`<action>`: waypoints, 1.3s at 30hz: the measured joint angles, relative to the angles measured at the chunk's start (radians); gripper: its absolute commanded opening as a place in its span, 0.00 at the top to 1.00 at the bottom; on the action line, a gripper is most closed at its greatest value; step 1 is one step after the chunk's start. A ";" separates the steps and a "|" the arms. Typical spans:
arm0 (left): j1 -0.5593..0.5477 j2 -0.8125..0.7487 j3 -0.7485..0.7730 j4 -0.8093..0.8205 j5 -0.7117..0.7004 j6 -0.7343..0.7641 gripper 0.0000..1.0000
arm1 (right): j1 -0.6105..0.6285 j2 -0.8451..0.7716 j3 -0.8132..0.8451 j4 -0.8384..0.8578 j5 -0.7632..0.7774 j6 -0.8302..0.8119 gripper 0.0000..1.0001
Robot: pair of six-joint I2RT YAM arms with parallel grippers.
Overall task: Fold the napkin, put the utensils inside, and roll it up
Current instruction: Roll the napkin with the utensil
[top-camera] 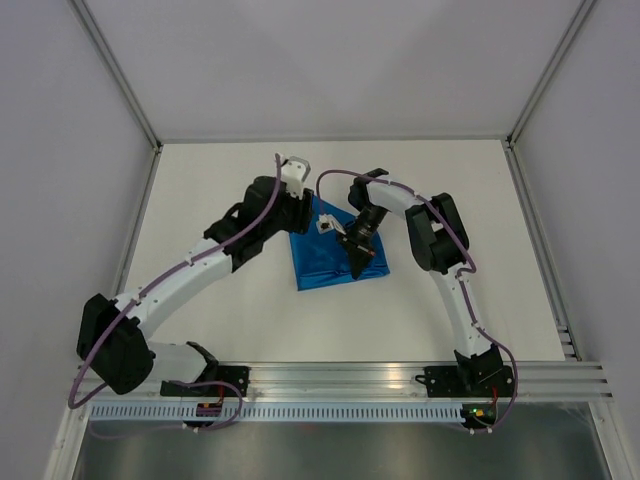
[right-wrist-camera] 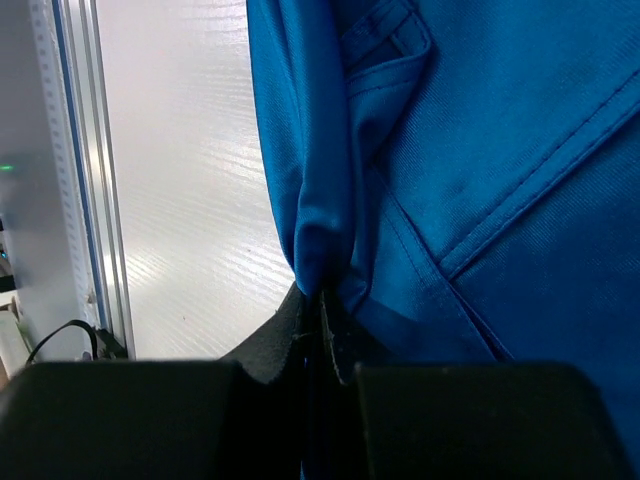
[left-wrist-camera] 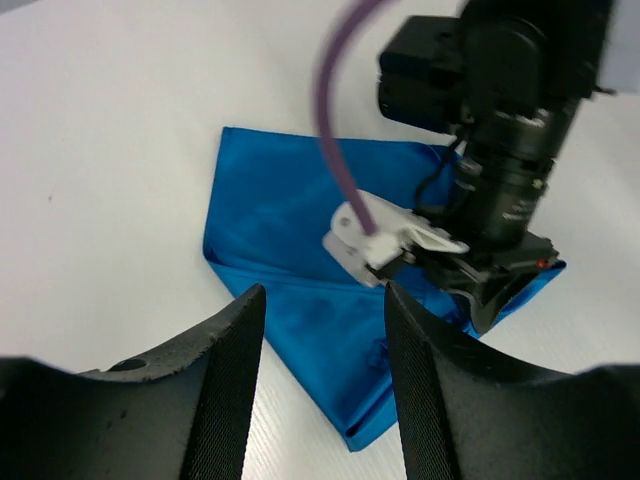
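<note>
So the right gripper (right-wrist-camera: pixel 322 305) is clamped tight on a bunched-up fold at the front edge of the blue napkin (top-camera: pixel 322 265), which sits mid-bench (top-camera: pixel 220 200) between the two arms. The rest of the cloth spreads out to the left, toward the other arm. The left gripper (left-wrist-camera: pixel 325 300) hovers over the far-left side with its fingers apart and holds nothing, so I'd guess the fold gets carried leftward. No utensils that I can spot.

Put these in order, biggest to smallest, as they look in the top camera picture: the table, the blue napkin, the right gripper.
1. The table, by far the biggest.
2. The napkin.
3. The right gripper, pinched on the napkin's edge, clearly the smallest.
</note>
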 measured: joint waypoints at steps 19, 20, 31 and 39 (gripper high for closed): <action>-0.418 0.045 -0.200 0.158 -0.175 0.283 0.36 | -0.008 0.048 0.060 -0.048 -0.013 0.054 0.91; -0.418 0.071 -0.200 0.158 -0.169 0.287 0.36 | -0.008 0.050 0.061 -0.050 -0.013 0.054 0.91; -0.425 0.290 -0.192 0.198 -0.112 0.333 0.36 | -0.009 0.058 0.072 -0.058 -0.014 0.067 0.91; -0.425 0.379 -0.181 0.274 -0.103 0.358 0.34 | -0.009 0.059 0.074 -0.058 -0.014 0.072 0.91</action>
